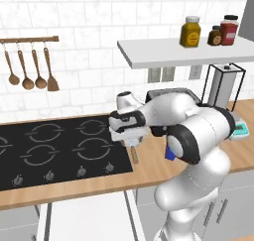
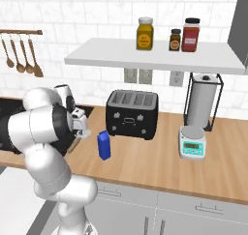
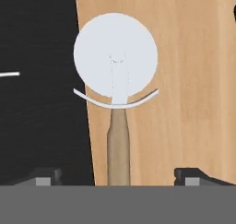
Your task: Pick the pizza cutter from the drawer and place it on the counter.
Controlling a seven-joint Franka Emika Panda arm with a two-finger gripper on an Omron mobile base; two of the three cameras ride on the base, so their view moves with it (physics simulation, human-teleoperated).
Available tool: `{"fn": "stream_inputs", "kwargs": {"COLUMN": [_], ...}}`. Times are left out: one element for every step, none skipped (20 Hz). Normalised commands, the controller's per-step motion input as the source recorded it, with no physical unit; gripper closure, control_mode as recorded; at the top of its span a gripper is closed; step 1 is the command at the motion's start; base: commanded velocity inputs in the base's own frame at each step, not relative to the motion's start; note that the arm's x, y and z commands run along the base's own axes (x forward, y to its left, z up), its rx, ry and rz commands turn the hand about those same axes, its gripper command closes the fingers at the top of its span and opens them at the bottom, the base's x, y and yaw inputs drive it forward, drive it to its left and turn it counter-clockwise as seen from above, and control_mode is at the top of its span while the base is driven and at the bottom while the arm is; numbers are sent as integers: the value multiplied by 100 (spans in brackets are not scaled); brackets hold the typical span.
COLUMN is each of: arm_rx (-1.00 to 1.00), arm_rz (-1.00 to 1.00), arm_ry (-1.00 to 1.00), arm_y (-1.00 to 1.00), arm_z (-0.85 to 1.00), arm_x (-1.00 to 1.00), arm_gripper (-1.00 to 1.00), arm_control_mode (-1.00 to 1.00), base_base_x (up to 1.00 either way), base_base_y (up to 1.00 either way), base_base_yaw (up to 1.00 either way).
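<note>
Hand view: gripper [image 3: 118, 177] fingers set wide, nothing clasped, round silver-white-wheeled, wooden-handled pizza cutter [image 3: 116, 80] seen between them at the light-brown wooden counter's [image 3: 193, 103] edge against the black glass cooktop [image 3: 41, 103]; a nudge risks rolling it onto glass.

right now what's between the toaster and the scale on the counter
Nothing: in the right base view, bare counter separates the toaster from the scale.
</note>
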Motion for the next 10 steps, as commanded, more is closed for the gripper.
{"fn": "stream_inputs", "kwargs": {"arm_rx": [0,0,0,0,0,0,0,0,0,0], "arm_rz": [0,0,0,0,0,0,0,0,0,0], "arm_ry": [5,5,6,6,6,10,10,7,6,7], "arm_y": [5,0,0,-5,-19,-21,-36,-43,-45,-44], "arm_z": [100,100,100,100,100,100,100,100,100,100], "arm_x": [0,0,0,-15,-34,-33,-49,-72,-88,-91], "arm_gripper": [-100,-100,-100,-100,-100,-100,-100,-100,-100,-100], "arm_control_mode": [-100,-100,-100,-100,-100,-100,-100,-100,-100,-100], "base_base_x": [0,0,0,0,0,0,0,0,0,0], "base_base_y": [0,0,0,0,0,0,0,0,0,0], "base_base_yaw": [0,0,0,0,0,0,0,0,0,0]}}
